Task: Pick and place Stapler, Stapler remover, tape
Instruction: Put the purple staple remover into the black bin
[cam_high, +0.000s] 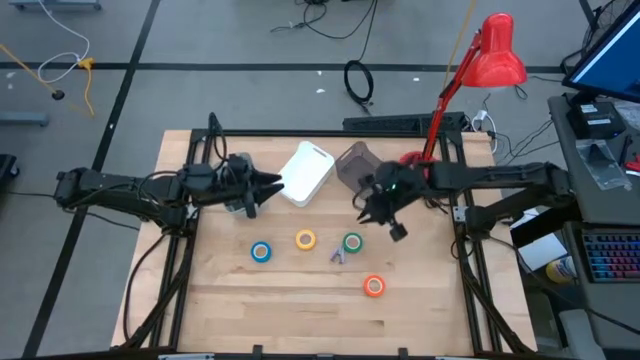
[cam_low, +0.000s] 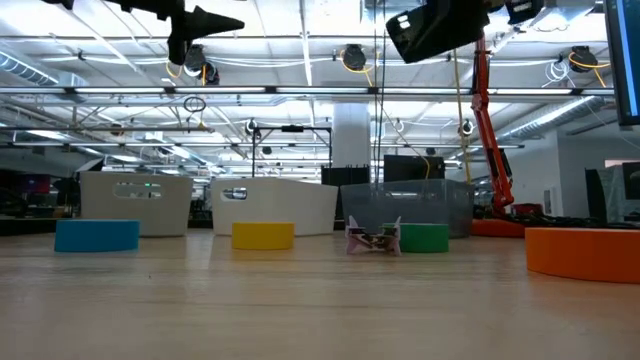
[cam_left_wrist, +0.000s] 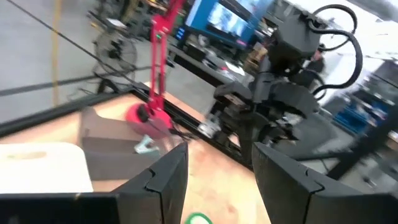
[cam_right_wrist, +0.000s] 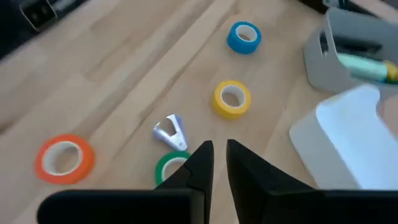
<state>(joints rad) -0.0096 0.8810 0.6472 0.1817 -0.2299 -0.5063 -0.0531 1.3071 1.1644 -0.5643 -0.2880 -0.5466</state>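
Four tape rolls lie flat on the wooden table: blue (cam_high: 261, 252), yellow (cam_high: 305, 239), green (cam_high: 352, 242) and orange (cam_high: 374, 286). The small silver staple remover (cam_right_wrist: 170, 132) lies beside the green roll. A teal thing (cam_right_wrist: 367, 67), perhaps the stapler, lies in the grey bin (cam_high: 352, 163). A white bin (cam_high: 305, 172) stands next to the grey one. My right gripper (cam_right_wrist: 219, 155) hangs high above the green roll, tilted down, fingers almost together and empty. My left gripper (cam_left_wrist: 221, 162) is open, held level and high beside the white bin, with nothing between its fingers.
A red desk lamp (cam_high: 495, 55) rises from the table's far right corner, its base (cam_high: 410, 158) to the right of the grey bin. Dark frame rails (cam_high: 470, 250) run along the table's left and right sides. The near half of the table is bare wood around the orange roll.
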